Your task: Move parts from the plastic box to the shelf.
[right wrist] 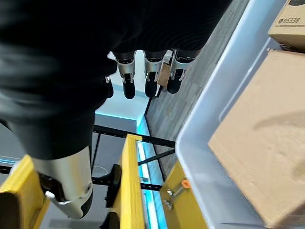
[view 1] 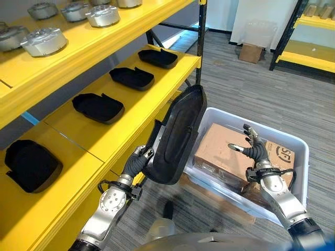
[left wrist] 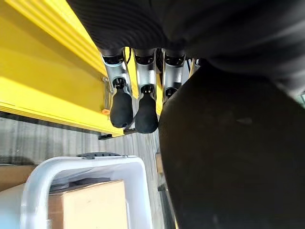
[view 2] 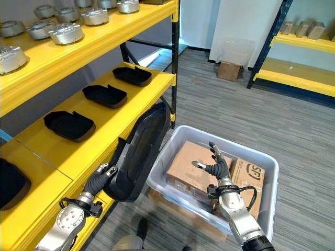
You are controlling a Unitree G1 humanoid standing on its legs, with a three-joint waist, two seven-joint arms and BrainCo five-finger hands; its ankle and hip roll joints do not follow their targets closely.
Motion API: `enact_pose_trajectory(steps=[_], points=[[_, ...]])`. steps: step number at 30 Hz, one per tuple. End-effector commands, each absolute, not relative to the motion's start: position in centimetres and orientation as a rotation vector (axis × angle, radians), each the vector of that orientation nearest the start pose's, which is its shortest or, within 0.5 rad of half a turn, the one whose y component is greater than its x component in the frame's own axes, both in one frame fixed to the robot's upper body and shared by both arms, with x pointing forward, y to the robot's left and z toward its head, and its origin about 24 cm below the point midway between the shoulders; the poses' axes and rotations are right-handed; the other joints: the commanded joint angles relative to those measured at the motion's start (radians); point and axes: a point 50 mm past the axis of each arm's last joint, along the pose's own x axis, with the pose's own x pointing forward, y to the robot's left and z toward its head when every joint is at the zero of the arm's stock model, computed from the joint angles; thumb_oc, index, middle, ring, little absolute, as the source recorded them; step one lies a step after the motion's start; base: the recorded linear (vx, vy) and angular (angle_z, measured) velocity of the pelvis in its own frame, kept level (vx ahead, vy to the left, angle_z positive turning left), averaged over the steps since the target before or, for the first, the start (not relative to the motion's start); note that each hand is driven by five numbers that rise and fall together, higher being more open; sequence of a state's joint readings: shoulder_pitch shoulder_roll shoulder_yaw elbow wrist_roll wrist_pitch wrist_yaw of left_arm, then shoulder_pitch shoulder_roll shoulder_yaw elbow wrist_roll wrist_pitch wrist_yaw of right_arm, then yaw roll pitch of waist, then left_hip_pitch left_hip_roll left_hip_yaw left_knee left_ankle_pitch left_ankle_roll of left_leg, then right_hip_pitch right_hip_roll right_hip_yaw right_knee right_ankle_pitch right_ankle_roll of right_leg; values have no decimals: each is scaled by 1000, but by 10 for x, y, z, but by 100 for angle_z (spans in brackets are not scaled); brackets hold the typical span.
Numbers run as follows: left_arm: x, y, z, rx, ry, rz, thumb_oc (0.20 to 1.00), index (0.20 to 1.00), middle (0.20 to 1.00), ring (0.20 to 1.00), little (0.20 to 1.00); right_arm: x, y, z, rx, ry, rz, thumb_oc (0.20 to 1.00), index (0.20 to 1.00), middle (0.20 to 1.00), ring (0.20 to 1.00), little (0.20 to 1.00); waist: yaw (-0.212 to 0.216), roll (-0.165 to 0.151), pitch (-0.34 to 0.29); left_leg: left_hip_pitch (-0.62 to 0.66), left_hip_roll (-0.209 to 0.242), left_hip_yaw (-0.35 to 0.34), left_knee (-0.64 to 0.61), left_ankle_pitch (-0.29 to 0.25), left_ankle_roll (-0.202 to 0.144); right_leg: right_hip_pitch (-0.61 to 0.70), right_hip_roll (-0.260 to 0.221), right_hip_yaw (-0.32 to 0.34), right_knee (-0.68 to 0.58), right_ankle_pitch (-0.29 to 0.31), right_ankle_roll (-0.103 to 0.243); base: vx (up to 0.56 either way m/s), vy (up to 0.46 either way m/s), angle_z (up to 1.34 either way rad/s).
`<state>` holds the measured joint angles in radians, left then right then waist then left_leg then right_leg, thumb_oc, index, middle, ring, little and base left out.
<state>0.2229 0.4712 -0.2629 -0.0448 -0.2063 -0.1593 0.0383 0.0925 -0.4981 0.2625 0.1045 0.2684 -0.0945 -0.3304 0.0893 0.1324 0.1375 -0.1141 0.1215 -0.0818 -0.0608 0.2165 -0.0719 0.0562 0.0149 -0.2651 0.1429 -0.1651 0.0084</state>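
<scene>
The left hand [view 1: 142,161] has its fingers curled round the lower end of a big black moulded part [view 1: 178,137], and it's up in the air, standing nearly on end between the yellow shelf [view 1: 131,112] and the plastic box [view 1: 293,144]. The part's top end leans toward the box, its lower end sits just off the shelf's front edge. Over on the other side, the right hand [view 2: 215,166] hovers above the box, fingers spread and relaxed, nothing in it. Below it in the box lies a cardboard carton [view 1: 222,149]. On the middle shelf board, four more black parts [view 1: 98,107] sit in a row running toward the far corner post. Up on the top board, round silver metal castings [view 1: 43,41] line the front edge.
</scene>
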Motion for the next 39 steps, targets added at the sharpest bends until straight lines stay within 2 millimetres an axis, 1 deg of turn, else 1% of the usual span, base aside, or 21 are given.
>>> enact_pose_trajectory(steps=[1, 2, 3, 4, 5, 6, 7, 9, 11, 12, 17, 23, 26, 27, 29, 30, 32, 34, 35, 37, 39], points=[[225, 188, 61, 217, -136, -247, 200, 200, 200, 200, 200, 237, -207, 45, -147, -23, -148, 1000, 1000, 1000, 1000, 1000, -52, -116, 25, 74, -63, 305, 47, -143, 13, 55, -56, -16, -77, 82, 74, -248, 121, 190], [231, 183, 64, 212, -141, -270, 200, 200, 200, 200, 200, 237, -207, 38, -111, 28, -119, 1000, 1000, 1000, 1000, 1000, -86, -127, 24, 91, -25, 392, 117, -183, 18, 42, -87, -49, -55, 80, 72, -210, 121, 146], [232, 182, 65, 211, -144, -268, 200, 200, 200, 200, 200, 237, -208, 38, -119, 27, -116, 1000, 1000, 1000, 1000, 1000, -89, -131, 23, 95, -18, 405, 132, -192, 18, 41, -93, -55, -52, 81, 70, -356, 239, 113], [235, 183, 70, 183, -147, -232, 200, 200, 200, 200, 200, 235, -216, 42, -160, 2, -128, 1000, 1000, 1000, 1000, 1000, -112, -157, 23, 116, 29, 475, 238, -243, 16, 39, -133, -83, -37, 86, 69, -261, 314, 99], [239, 186, 76, 177, -160, -211, 200, 200, 200, 200, 200, 234, -224, 44, -166, 4, -157, 1000, 1000, 1000, 1000, 1000, -134, -167, 11, 151, 80, 498, 303, -271, 3, 31, -160, -80, -9, 71, 73, -350, 526, 119], [241, 187, 81, 185, -187, -197, 200, 200, 200, 200, 200, 234, -230, 46, -189, -2, -166, 1000, 1000, 1000, 1000, 1000, -149, -160, 2, 191, 122, 500, 321, -249, -13, 14, -170, -79, 19, 56, 65, -311, 507, 90], [242, 188, 83, 195, -201, -195, 200, 200, 200, 200, 200, 234, -232, 47, -192, -7, -171, 1000, 1000, 1000, 1000, 1000, -152, -156, 0, 195, 132, 511, 309, -216, -6, 1, -173, -86, 20, 71, 54, -316, 526, 87], [244, 188, 86, 231, -218, -190, 200, 200, 200, 200, 200, 232, -238, 45, -190, -4, -185, 1000, 1000, 1000, 1000, 1000, -159, -142, 0, 200, 133, 516, 259, -211, -7, -5, -183, -85, 33, 69, 63, -175, 365, 57], [246, 188, 87, 239, -213, -190, 200, 200, 200, 200, 200, 232, -239, 42, -182, 10, -192, 1000, 1000, 1000, 1000, 1000, -163, -132, 3, 217, 128, 532, 213, -222, -6, -4, -198, -99, 43, 71, 74, -98, 345, 57], [247, 186, 84, 219, -184, -188, 200, 200, 200, 200, 200, 231, -237, 41, -233, 2, -225, 1000, 1000, 1000, 1000, 1000, -160, -120, 5, 248, 108, 531, 131, -221, -5, 2, -216, -116, 45, 85, 98, -113, 425, 52], [233, 196, 77, 272, -162, -161, 200, 200, 200, 200, 200, 228, -226, 48, -260, -31, -156, 1000, 1000, 1000, 1000, 1000, -120, -113, 15, 270, 45, 480, 17, -196, 9, 18, -240, -121, -8, 136, 153, -114, 351, 40], [218, 209, 74, 326, -162, -141, 200, 200, 200, 200, 200, 231, -210, 59, -232, -89, -40, 1000, 1000, 1000, 1000, 1000, -47, -126, 37, 249, -12, 453, -19, -201, 38, 18, -290, -166, -57, 193, 194, -166, 266, 27], [218, 211, 74, 346, -156, -153, 200, 200, 200, 200, 200, 234, -201, 62, -219, -112, 17, 1000, 1000, 1000, 1000, 1000, -16, -129, 43, 238, -43, 444, -21, -213, 56, 15, -315, -186, -46, 219, 202, -117, 230, 34], [218, 212, 73, 348, -145, -162, 200, 200, 200, 200, 200, 235, -199, 63, -213, -111, 29, 1000, 1000, 1000, 1000, 1000, -4, -130, 40, 245, -55, 425, -22, -233, 55, 24, -320, -180, -41, 213, 215, -29, 205, 27], [218, 212, 69, 319, -100, -194, 200, 200, 200, 200, 200, 237, -194, 62, -192, -101, 52, 1000, 1000, 1000, 1000, 1000, 13, -133, 42, 247, -78, 423, -24, -244, 69, 21, -338, -199, -22, 238, 225, -38, 214, 22], [217, 212, 66, 305, -80, -203, 200, 200, 200, 200, 200, 239, -190, 61, -174, -87, 60, 1000, 1000, 1000, 1000, 1000, 29, -131, 44, 252, -94, 428, -26, -250, 77, 17, -354, -228, -8, 264, 231, -67, 222, 23], [216, 210, 64, 312, -66, -215, 200, 200, 200, 200, 200, 244, -182, 61, -168, -93, 73, 1000, 1000, 1000, 1000, 1000, 56, -123, 43, 250, -109, 425, -26, -251, 89, 21, -369, -262, 32, 267, 228, -58, 233, 10], [218, 210, 61, 291, -45, -224, 200, 200, 200, 200, 200, 243, -180, 62, -158, -94, 89, 1000, 1000, 1000, 1000, 1000, 33, -125, 40, 248, -123, 402, -26, -261, 105, 3, -309, -200, 60, 221, 216, -8, 132, 3], [218, 210, 61, 287, -41, -222, 200, 200, 200, 200, 200, 242, -180, 64, -159, -100, 98, 1000, 1000, 1000, 1000, 1000, 23, -127, 40, 237, -122, 415, -26, -240, 110, 1, -265, -197, 46, 212, 191, -18, 54, 50], [215, 211, 59, 283, -39, -204, 200, 200, 200, 200, 200, 239, -181, 66, -171, -113, 113, 1000, 1000, 1000, 1000, 1000, 16, -134, 33, 235, -128, 408, -26, -236, 103, 14, -200, -180, 9, 190, 181, 21, 36, 79], [212, 210, 57, 265, -37, -185, 200, 200, 200, 200, 200, 237, -182, 69, -203, -139, 116, 1000, 1000, 1000, 1000, 1000, 12, -140, 30, 235, -138, 398, -26, -234, 95, 24, -158, -167, -35, 189, 172, 70, 23, 25]])
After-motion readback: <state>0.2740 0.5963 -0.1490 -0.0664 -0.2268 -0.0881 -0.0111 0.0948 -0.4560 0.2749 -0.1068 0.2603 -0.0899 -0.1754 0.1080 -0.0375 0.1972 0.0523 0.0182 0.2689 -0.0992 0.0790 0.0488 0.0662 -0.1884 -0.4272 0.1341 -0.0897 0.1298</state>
